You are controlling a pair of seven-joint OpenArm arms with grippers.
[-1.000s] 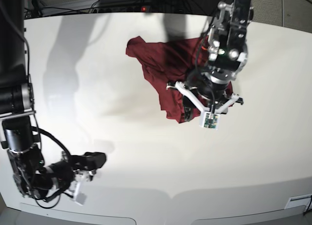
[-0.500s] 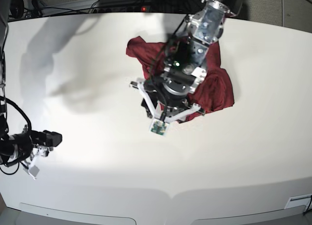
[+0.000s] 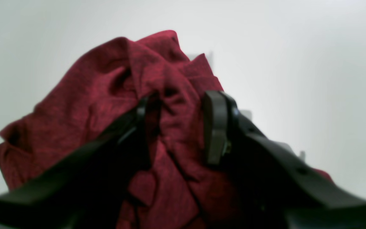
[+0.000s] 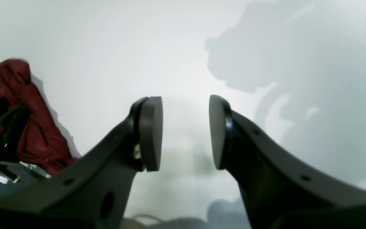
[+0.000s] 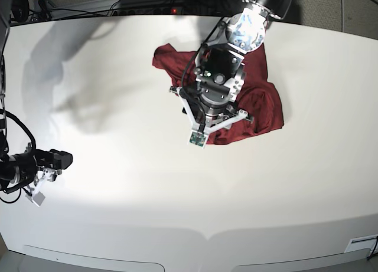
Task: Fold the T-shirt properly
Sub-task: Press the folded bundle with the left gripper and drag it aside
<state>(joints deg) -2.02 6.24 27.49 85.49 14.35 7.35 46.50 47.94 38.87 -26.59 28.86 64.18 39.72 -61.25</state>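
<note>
The dark red T-shirt (image 5: 266,107) lies crumpled on the white table (image 5: 118,77), at the back and right of the middle. My left gripper (image 5: 214,111) is down on its front left part, and the wrist hides the fingertips in the base view. In the left wrist view the gripper (image 3: 178,127) is open, with a raised fold of the shirt (image 3: 91,95) between its jaws. My right gripper (image 5: 59,160) is open and empty at the table's left edge, far from the shirt. In the right wrist view the gripper (image 4: 186,130) has only table between its jaws, and the shirt (image 4: 11,95) shows at the far left.
Cables and a power strip (image 5: 147,9) run along the table's back edge. The left arm's body (image 5: 245,24) reaches in from the back over the shirt. The arms cast shadows on the table's left half.
The left arm swung from the shirt's right side to its front left part, leaving the shirt's right part uncovered. The right arm pulled back to the table's left edge.
</note>
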